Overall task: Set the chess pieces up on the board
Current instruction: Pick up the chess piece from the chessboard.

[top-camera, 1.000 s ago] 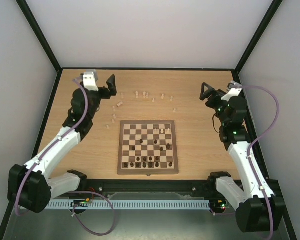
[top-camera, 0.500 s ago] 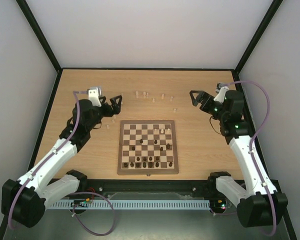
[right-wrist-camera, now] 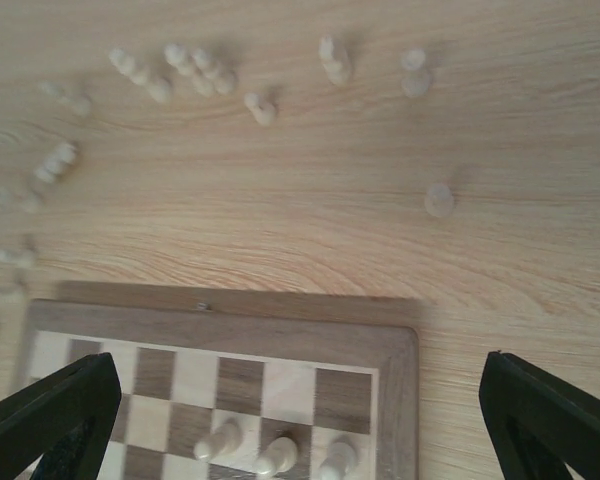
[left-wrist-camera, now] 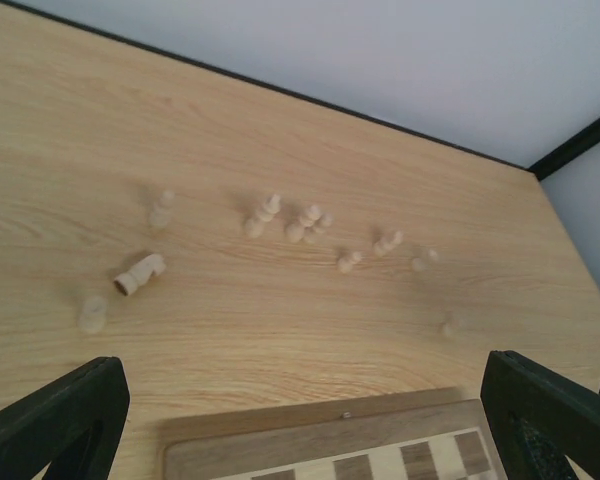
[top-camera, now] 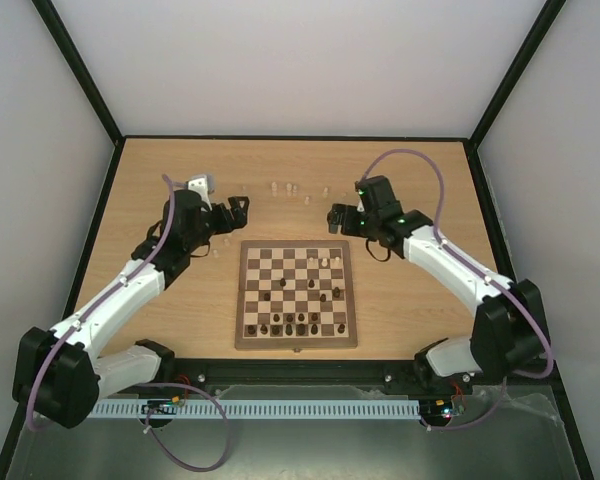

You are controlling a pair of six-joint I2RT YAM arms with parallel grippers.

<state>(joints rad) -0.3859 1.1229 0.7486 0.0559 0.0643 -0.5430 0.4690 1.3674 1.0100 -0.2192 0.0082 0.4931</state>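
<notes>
The board lies in the middle of the table. Several dark pieces stand on its near rows, a few cream pieces near its far right corner. Loose cream pieces lie behind the board. My left gripper is open and empty by the board's far left corner. In its wrist view the board frame sits between the fingers, with cream pieces beyond. My right gripper is open and empty above the far right corner, with three cream pieces below it.
More cream pieces lie left of the board, one on its side. A single cream piece stands right of the others. Black enclosure rails edge the tabletop at the back and sides.
Both arms swung inward from the table's back corners. The left gripper came down to the board's far left corner, the right moved left to its far right corner. No piece moved.
</notes>
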